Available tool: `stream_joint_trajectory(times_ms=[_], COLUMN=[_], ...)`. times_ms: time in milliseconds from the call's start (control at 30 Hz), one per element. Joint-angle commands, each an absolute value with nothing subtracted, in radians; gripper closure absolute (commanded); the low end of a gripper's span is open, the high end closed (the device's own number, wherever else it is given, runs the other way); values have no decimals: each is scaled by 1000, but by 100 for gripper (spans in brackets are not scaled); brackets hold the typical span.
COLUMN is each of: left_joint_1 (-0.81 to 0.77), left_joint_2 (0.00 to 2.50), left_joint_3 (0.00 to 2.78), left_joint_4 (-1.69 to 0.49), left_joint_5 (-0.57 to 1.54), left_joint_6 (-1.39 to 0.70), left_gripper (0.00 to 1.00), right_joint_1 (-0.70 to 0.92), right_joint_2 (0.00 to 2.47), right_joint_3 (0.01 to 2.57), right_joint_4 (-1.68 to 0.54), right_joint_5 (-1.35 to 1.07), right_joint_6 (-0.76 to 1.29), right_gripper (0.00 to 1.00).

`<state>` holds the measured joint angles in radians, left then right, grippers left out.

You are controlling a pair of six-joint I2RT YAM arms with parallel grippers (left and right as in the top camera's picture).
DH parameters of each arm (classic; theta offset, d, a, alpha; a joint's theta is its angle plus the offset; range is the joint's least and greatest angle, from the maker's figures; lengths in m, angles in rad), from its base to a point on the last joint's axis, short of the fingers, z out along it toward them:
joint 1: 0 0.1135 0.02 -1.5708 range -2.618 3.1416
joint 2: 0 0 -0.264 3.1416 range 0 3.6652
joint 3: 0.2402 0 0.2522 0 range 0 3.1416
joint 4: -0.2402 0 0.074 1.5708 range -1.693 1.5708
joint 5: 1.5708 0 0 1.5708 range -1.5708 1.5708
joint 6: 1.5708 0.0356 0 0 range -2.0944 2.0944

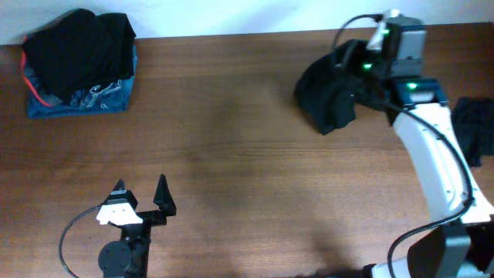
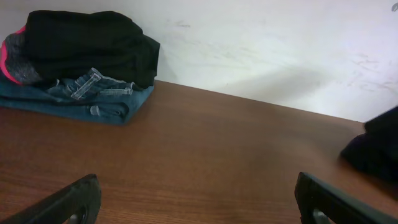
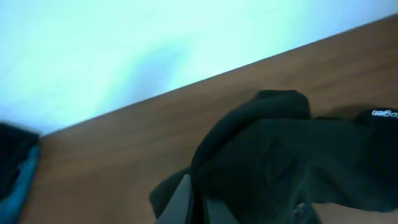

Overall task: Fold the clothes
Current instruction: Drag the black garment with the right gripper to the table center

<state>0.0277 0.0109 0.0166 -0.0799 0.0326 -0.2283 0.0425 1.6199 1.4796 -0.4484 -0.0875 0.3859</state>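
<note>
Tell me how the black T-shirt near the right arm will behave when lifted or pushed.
Probably floppy: the black T-shirt hangs from the right gripper in soft rounded folds, so it would likely sag and drape from any grasp point. Likely light, since it looks like thin cloth. Pushed, it may crumple and drag on the wooden table rather than slide whole.

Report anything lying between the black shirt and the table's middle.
Nothing visible does. Bare brown wooden table lies left of the bunched black fabric T-shirt at the right gripper; the folded clothes pile sits in the far-left corner.
</note>
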Motion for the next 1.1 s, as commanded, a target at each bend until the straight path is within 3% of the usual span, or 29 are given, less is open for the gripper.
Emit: stream_joint_trajectory(times_ms=[0,167,200,267,300,333,400,533,767,1067], left_joint_1=[32,32,32,32,32,32,32,32,32,32], left_joint_2=[6,6,6,6,6,6,6,6,6,6], left_joint_3=[9,9,9,9,9,9,9,9,9,9], left_joint_4=[-80,-80,-80,-80,-80,-80,-80,-80,-80,-80], left_joint_5=[29,29,29,29,29,29,29,29,29,29], left_joint_6=[-219,-219,-219,-219,-219,-219,-219,-219,-219,-219], left_gripper=[1,1,1,1,1,1,1,1,1,1], right_joint_1=[140,236,250,282,304,314,331,332,237,35], right_joint_2=[1589,1608,1612,1623,1632,1639,1658,1692,1697,1697], right_joint_3=[1500,1500,1500,1500,1500,1500,1500,1500,1500,1443], right_joint_4=[-437,-432,-428,-413,-400,-395,-387,-397,-593,-799], right_joint_5=[-36,-30,-30,-30,-29,-29,-20,58,424,102], right_joint_6=[403,455,455,454,454,454,453,435,427,397], right_gripper=[96,96,92,70,45,34,25,20,11,10])
